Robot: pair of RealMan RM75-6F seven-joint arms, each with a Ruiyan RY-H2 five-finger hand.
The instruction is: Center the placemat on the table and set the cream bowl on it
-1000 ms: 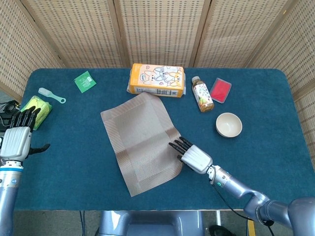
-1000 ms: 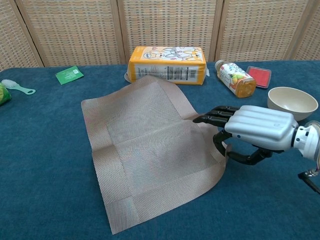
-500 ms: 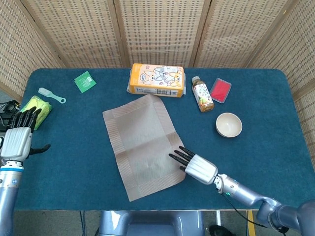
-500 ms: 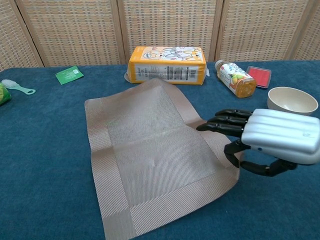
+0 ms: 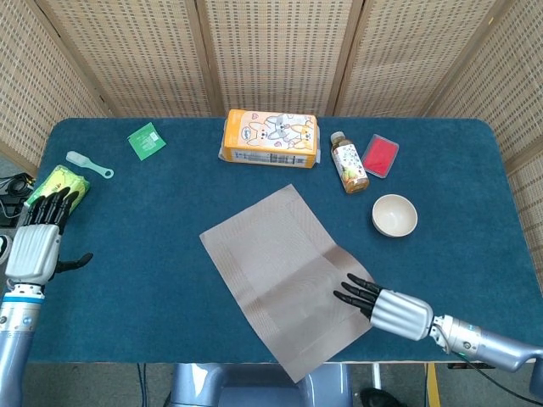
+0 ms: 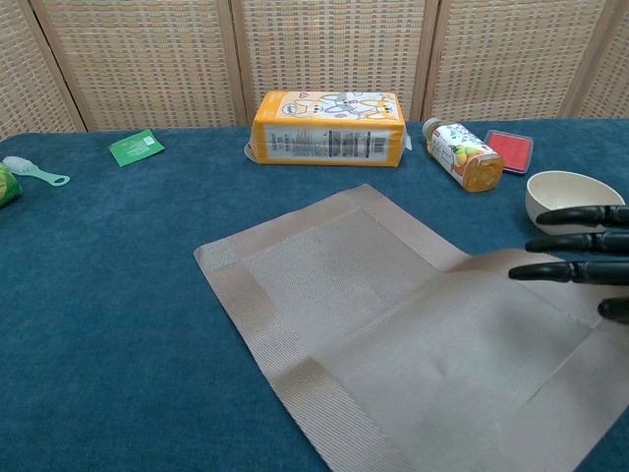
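A: Going from the left, what is the left hand (image 5: 36, 246) doing?

B: Nothing to do with the job, as far as I can judge. It hangs well left of the mat (image 5: 288, 275), fingers spread, thumb out to the side, holding nothing. A green pack (image 5: 61, 186) lies just behind it.

A: And the mat itself?

B: Raised off the table (image 5: 153, 254) at the right hand and skewed, one corner pointing at the orange box (image 5: 270, 137) and the near corner hanging over the table's front edge. I would not call it centred or squared yet.

A: So the right hand (image 5: 386, 307) has it?

B: It sits at the mat's right edge. In the head view the fingers (image 5: 356, 291) lie stretched over the weave and close together. From the chest they reach in flat above the mat with the thumb lower. Whether the edge is pinched between thumb and fingers, I cannot tell; the mat hides the underside.

A: The bowl (image 5: 394, 214)?

B: On bare cloth, right of the mat and clear of it, upright and untouched. So the mat needs straightening, and the whole bowl step remains.
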